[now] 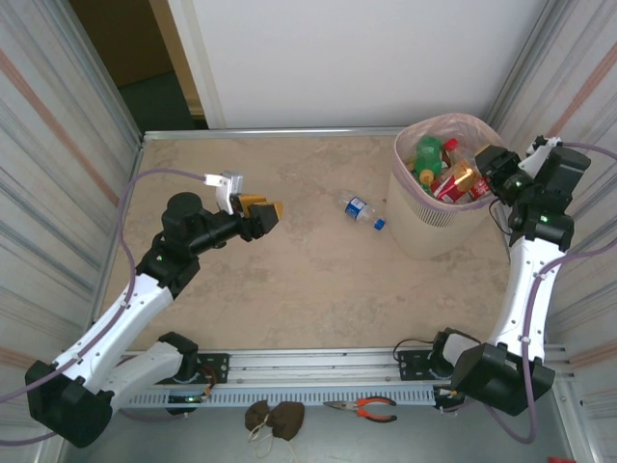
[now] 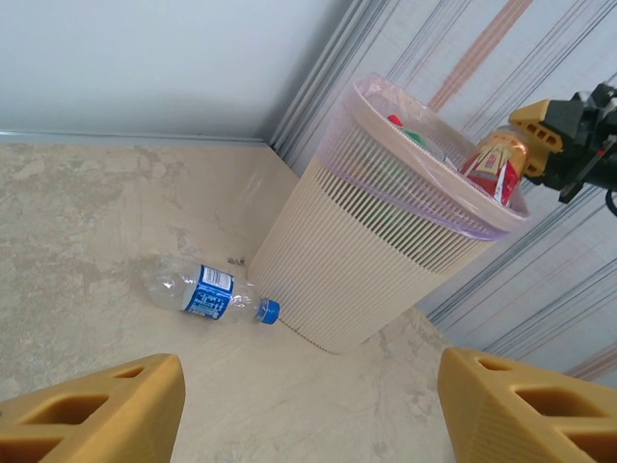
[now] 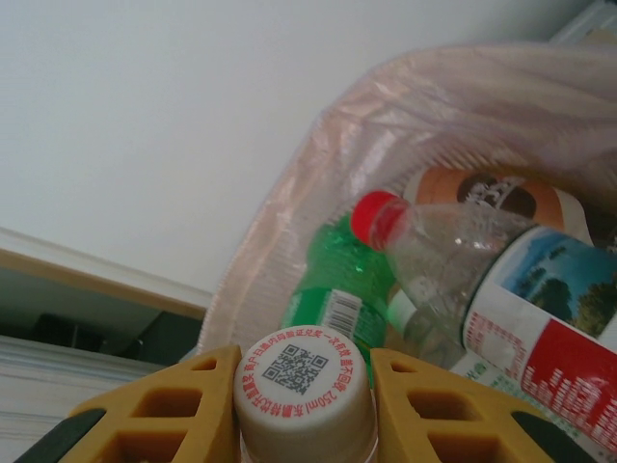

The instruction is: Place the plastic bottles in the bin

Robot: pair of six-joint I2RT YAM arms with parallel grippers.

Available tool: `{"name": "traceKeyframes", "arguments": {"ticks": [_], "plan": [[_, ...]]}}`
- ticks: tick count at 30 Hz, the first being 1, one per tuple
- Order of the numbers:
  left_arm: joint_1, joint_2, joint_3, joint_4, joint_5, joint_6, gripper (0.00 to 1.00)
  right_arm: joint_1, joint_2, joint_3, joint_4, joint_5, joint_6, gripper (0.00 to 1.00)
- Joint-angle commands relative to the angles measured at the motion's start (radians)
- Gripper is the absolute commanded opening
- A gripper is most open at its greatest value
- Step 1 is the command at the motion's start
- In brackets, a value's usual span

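Observation:
The bin (image 1: 420,230) stands at the table's far right, a beige slatted basket with a pink liner, holding several plastic bottles (image 1: 430,154). My right gripper (image 1: 479,177) hangs over its right rim, shut on a bottle with a red label (image 2: 496,166). In the right wrist view its yellow fingers (image 3: 174,410) squeeze that bottle's white cap (image 3: 304,383), above a green bottle (image 3: 337,294) and a clear red-capped one (image 3: 448,253). One clear bottle with a blue label and blue cap (image 1: 363,211) (image 2: 204,289) lies on the table left of the bin (image 2: 357,260). My left gripper (image 1: 269,210) (image 2: 308,415) is open and empty, well left of it.
Ribbed metal walls close in the left and right sides, and a white panel stands behind the table. Orange-handled pliers (image 1: 362,409) and a brown lump (image 1: 275,417) lie below the base rail. A dark doorway (image 1: 145,68) opens at the back left.

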Motion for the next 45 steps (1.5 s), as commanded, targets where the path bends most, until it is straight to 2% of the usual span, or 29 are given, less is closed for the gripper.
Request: {"name": "traceKeyframes", "arguments": {"ticks": [1,8,13,17,27,35,41,45], "plan": [[0.008,-0.010,0.033,0.026,0.016,0.021,0.70,-0.004,-0.008,-0.043,0.032,-0.025,0.002,0.24],[0.008,-0.022,0.028,0.018,0.002,0.019,0.70,0.011,0.023,-0.094,0.026,-0.070,-0.010,0.26],[0.009,-0.023,0.029,0.018,0.001,0.017,0.70,0.037,0.052,-0.088,-0.011,-0.067,-0.054,0.36],[0.009,-0.027,0.028,0.013,0.002,0.019,0.70,0.045,0.060,-0.069,-0.067,-0.022,-0.098,0.47],[0.008,-0.032,0.028,0.014,-0.002,0.019,0.70,0.097,0.027,0.047,-0.194,0.148,-0.195,0.62],[0.009,-0.037,0.023,0.012,-0.011,0.017,0.70,0.174,0.011,0.163,-0.280,0.288,-0.269,0.63],[0.009,-0.038,0.023,0.012,-0.011,0.016,0.70,0.278,0.032,0.250,-0.335,0.381,-0.320,0.56],[0.008,-0.042,0.021,0.008,-0.012,0.016,0.70,0.349,0.061,0.296,-0.361,0.426,-0.347,0.46]]}}
